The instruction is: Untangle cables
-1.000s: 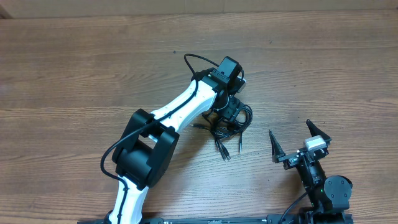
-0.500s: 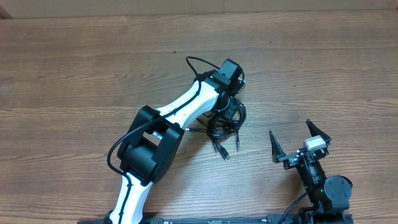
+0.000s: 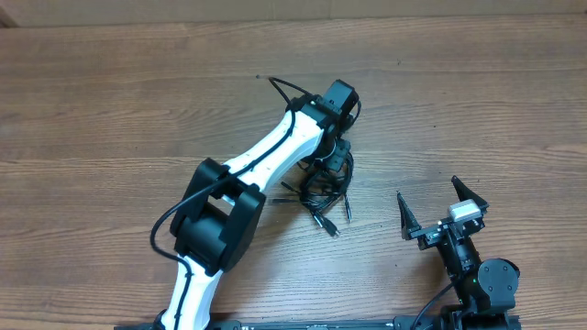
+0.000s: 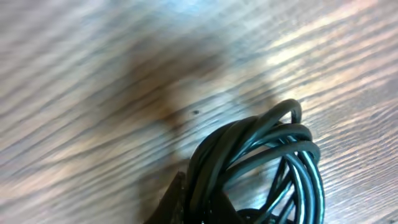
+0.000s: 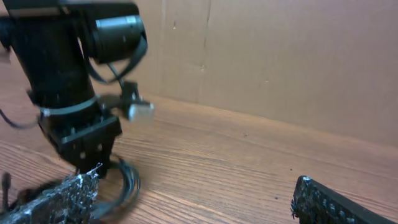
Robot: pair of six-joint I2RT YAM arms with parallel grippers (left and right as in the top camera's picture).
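Wooden surface [image 3: 110, 110] offers open room on every side of its middle, where the left gripper [image 3: 332, 163] is clamped on the bunched cables [image 3: 323, 194]; the right gripper [image 3: 427, 189] stands wide open, well apart near the front edge

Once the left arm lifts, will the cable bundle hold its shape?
Probably not: the cables are thin, loosely coiled loops, so likely floppy and sagging. Free plug ends may trail and snag. The bundle looks light for its size.
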